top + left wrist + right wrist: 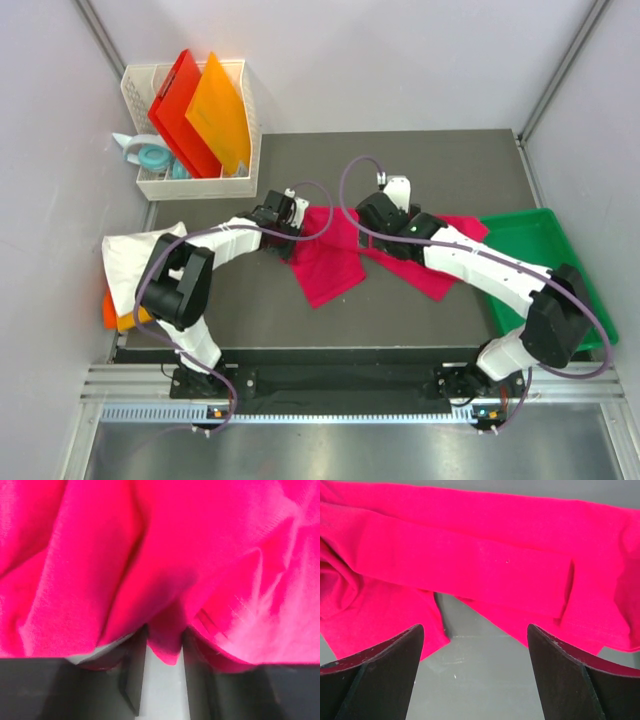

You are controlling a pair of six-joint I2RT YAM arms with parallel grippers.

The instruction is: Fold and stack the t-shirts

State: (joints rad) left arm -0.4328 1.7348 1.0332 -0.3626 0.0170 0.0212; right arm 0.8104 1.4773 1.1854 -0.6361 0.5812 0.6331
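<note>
A crimson-pink t-shirt (330,265) lies rumpled across the middle of the dark table (420,320). My left gripper (293,222) is at the shirt's left edge. In the left wrist view the pink cloth (150,545) fills the picture, and a fold of it hangs pinched between the narrowed jaws of that gripper (165,635). My right gripper (385,212) hovers over the shirt's upper middle. Its wrist view shows the gripper (475,628) open above bare table, with the shirt (470,555) just beyond the fingertips. A white t-shirt (130,255) and an orange one (115,310) lie at the left edge.
A white basket (195,185) at the back left holds a red board (180,110) and an orange board (220,115). A green tray (545,265) sits at the right edge, partly under the right arm. Grey walls close in on both sides.
</note>
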